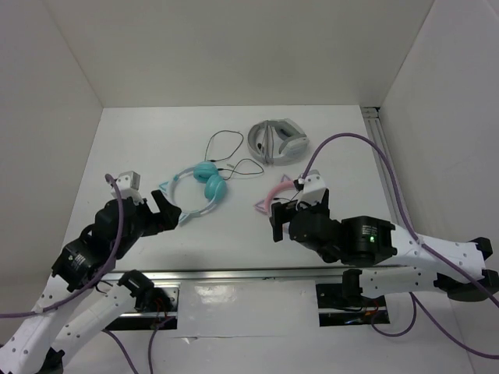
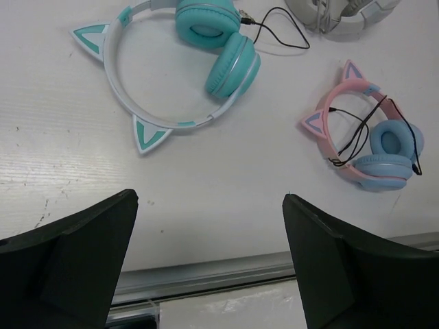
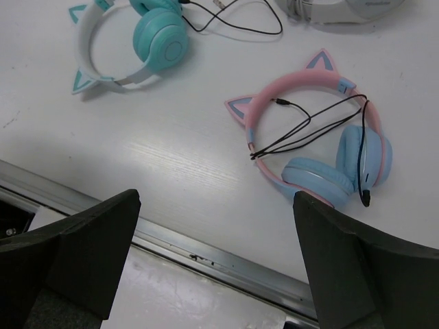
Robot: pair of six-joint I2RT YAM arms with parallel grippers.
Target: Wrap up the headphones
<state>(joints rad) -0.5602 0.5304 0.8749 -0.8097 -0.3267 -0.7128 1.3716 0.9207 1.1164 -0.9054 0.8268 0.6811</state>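
The teal, pale-banded cat-ear headphones (image 2: 206,27) lay just ahead of your left gripper (image 2: 209,202) — the nearer one — and both it and your right gripper (image 3: 216,199) stood spread apart.

Both arms reach forward, the left end effector (image 1: 167,207) and right end effector (image 1: 278,224) tilted downward, jaws spread wide apart.

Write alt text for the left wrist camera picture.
Teal cat-ear headphones with a pale headband lie flat on a white table, their thin black cable trailing loose towards grey-and-white headphones at the top edge. Pink cat-ear headphones with blue ear cups lie to the right, a black cable draped across them. The left tool hangs open in front, empty.
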